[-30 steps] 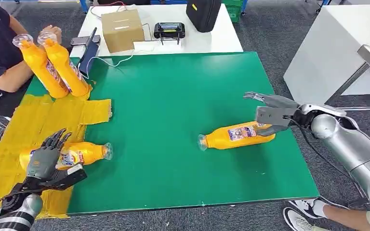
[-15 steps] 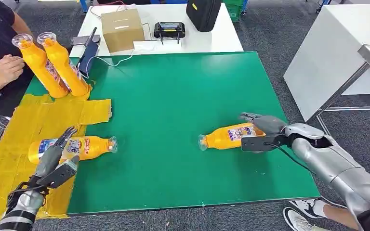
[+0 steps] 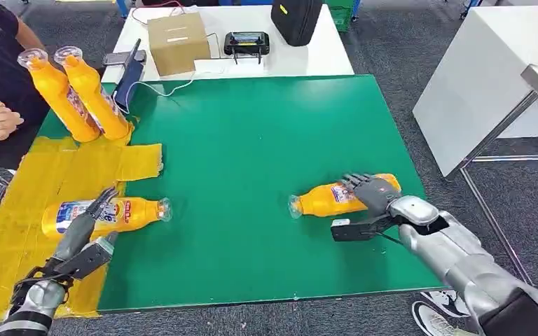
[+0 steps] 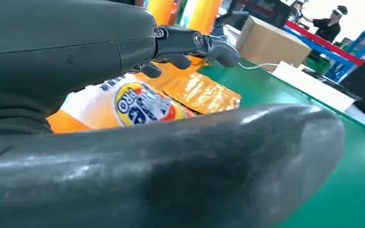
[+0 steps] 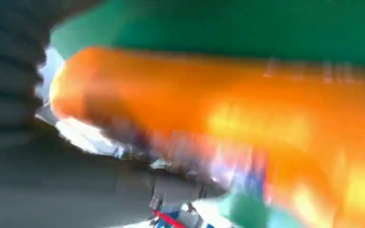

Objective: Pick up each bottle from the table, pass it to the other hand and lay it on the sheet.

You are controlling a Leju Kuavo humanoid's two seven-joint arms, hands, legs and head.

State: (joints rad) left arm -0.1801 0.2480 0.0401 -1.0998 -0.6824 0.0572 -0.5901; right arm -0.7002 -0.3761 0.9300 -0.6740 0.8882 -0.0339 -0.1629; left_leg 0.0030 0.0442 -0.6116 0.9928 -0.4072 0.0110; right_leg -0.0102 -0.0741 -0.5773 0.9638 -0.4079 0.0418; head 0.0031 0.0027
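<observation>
head view: set high, facing forward and down over the green table (image 3: pixel 252 140), both arms entering from below. left wrist view: very close behind the left hand (image 4: pixel 123 156), low over the yellow sheet (image 4: pixel 199 90), facing across the table; shares the lying bottle (image 4: pixel 123 102) with head view. right wrist view: almost against the other bottle (image 5: pixel 218 118), blurred.

The table (image 3: pixel 252 140) top is plain green. At nine o'clock lies a crinkled yellow sheet (image 3: pixel 14 203). The bottles are all orange: one on the sheet (image 3: pixel 105 213) carries a white, blue and red label, one at four o'clock (image 3: pixel 326 198) has a white and blue label, and two at ten o'clock (image 3: pixel 77 91) show clear caps. The hands are dark grey, left (image 3: pixel 84 241) and right (image 3: pixel 371 203), on silver arms. At eleven o'clock sits a brown cardboard box (image 3: pixel 177 43).
</observation>
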